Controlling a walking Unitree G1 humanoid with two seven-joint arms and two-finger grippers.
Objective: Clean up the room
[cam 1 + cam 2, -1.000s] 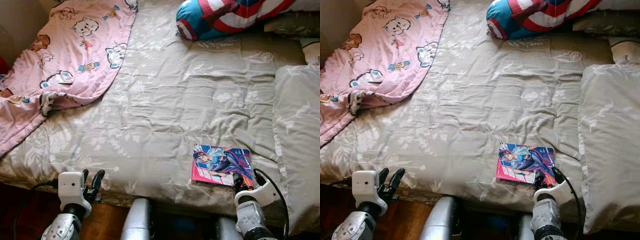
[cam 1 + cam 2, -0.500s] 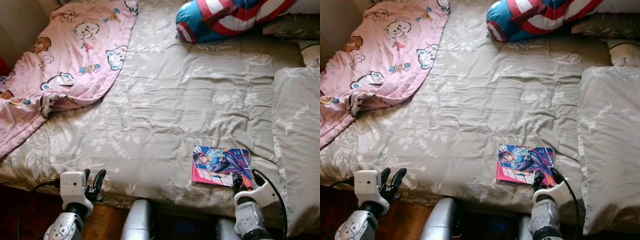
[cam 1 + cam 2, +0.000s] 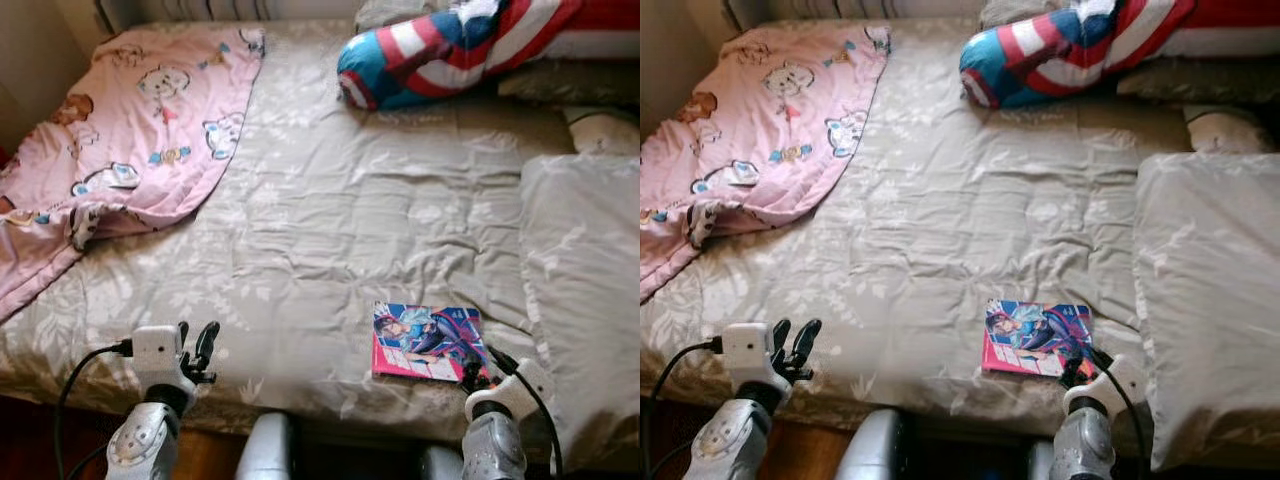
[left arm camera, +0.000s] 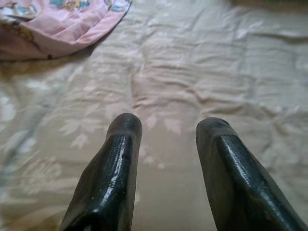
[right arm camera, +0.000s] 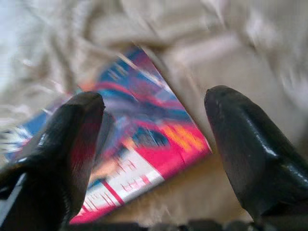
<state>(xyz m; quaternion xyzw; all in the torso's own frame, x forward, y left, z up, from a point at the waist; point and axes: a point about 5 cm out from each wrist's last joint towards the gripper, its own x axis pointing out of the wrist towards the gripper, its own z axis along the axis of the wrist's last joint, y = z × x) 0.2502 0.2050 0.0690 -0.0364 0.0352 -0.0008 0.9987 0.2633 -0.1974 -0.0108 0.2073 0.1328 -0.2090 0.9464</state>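
Note:
A comic book [image 3: 428, 342] with a pink and blue cover lies flat near the front edge of the grey bed [image 3: 340, 200]. My right gripper [image 3: 472, 372] is at the book's near right corner and is open; in the blurred right wrist view the book [image 5: 144, 144] shows between and beyond the two fingers [image 5: 72, 139]. My left gripper [image 3: 197, 340] hovers open over the bed's front left edge, with only bare bedding [image 4: 192, 62] ahead of it.
A pink cartoon blanket [image 3: 130, 140] is rumpled over the bed's far left corner. A red, white and blue pillow [image 3: 450, 50] lies at the back. A grey pillow [image 3: 580, 260] fills the right side. Dark floor shows below the bed's front edge.
The whole view has shifted, so the camera moved. The left gripper has moved a little further over the bed's edge. The right gripper stays at the book's near corner.

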